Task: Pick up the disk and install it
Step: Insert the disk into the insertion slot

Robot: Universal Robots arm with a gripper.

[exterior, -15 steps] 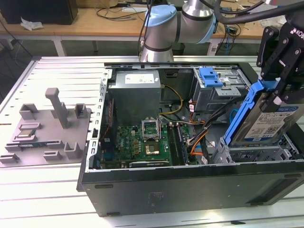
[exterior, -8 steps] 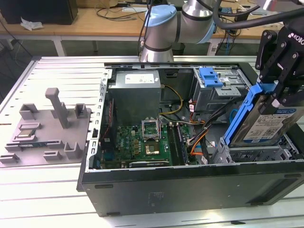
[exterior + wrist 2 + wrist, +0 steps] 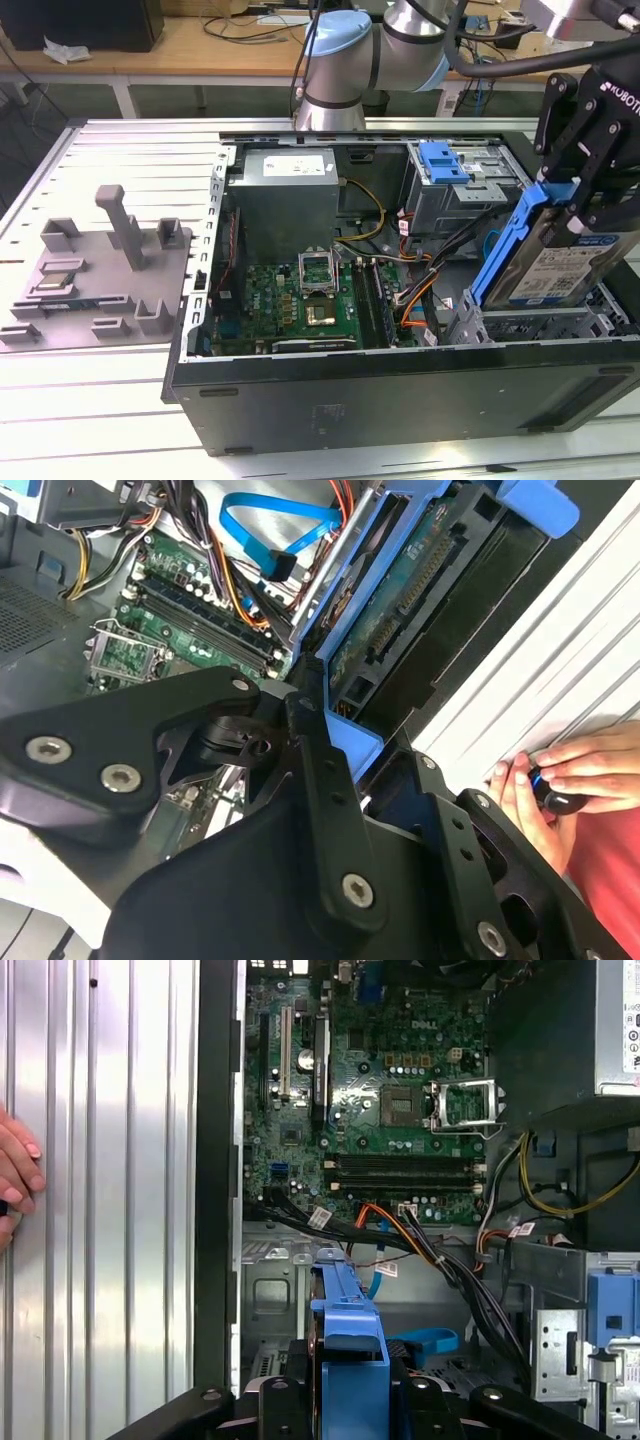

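Jaws clamped on the disk (image 3: 572, 262), gripping its upper end. Blue carrier frame (image 3: 508, 245) runs down its edge. Disk hangs tilted, low end just over the drive bay (image 3: 530, 325) directly below jaws, inside the open PC case (image 3: 350, 400).

Judgement: grip at top leaves the low end free to enter the bay; tilt prob. matches the bay's slide-in angle. Not seated yet.

Cable bundle (image 3: 445, 250) lies just beside bay, on motherboard (image 3: 300, 300) side of jaws, so snag risk.

Second wrist view: disk's circuit-board face (image 3: 415, 595) is turned toward the camera.

Grey fixture tray (image 3: 100, 265) sits on surface (image 3: 90, 420), far from jaws across the case.

Person's hand (image 3: 555, 775) rests on surface outside the case wall, clear of jaws.
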